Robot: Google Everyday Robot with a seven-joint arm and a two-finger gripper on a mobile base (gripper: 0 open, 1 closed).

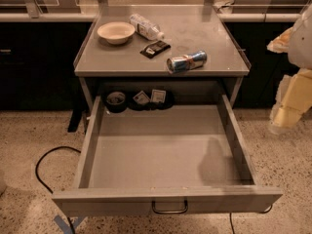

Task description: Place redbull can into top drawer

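my claw hangs at the 3 o'clock edge of the view, off the right side of the desk and well apart from the can. it is released, wide open.

the can lies on its side on the desk top, at about 4 o'clock from the desk's middle and close to the front edge. its length runs from 8 to 2 o'clock, with a shiny end at the 8 o'clock side. a dark packet lies just beside it at 10 o'clock. a pale bowl sits upright at 10 o'clock on the desk. a water bottle lies on its side near the bowl, at the bowl's 2 o'clock.

the drawer stands pulled open under the desk, at 6 o'clock, its handle at the front. along its back wall, at 12 o'clock, sit a dark round tub and two small pale packets. a black cable loops on the floor at 8 o'clock.
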